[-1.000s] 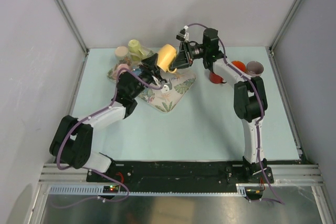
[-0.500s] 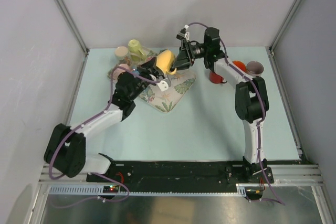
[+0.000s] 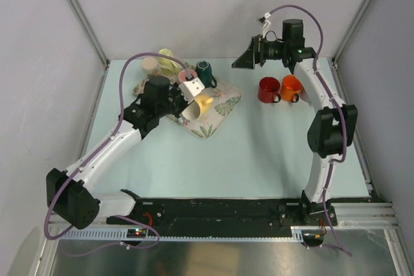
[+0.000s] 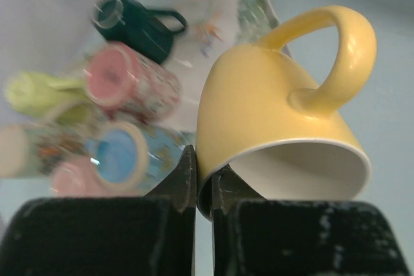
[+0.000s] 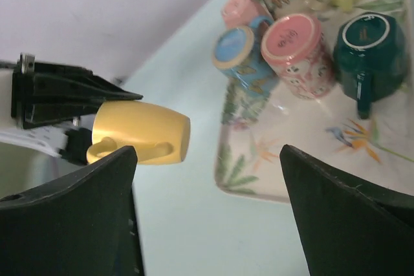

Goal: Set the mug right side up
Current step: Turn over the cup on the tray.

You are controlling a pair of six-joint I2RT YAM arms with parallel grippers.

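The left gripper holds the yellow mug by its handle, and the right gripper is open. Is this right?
Not by its handle: the left gripper holds the yellow mug by its rim, as the left wrist view shows. The right gripper is open.

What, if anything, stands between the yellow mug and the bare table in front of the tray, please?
Nothing visible does. The left tool grips the yellow mug by its rim above the tray, and the table toward the arm bases lies bare.

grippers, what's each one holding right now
left gripper: closed on the rim of the yellow mug
right gripper: open, holding nothing
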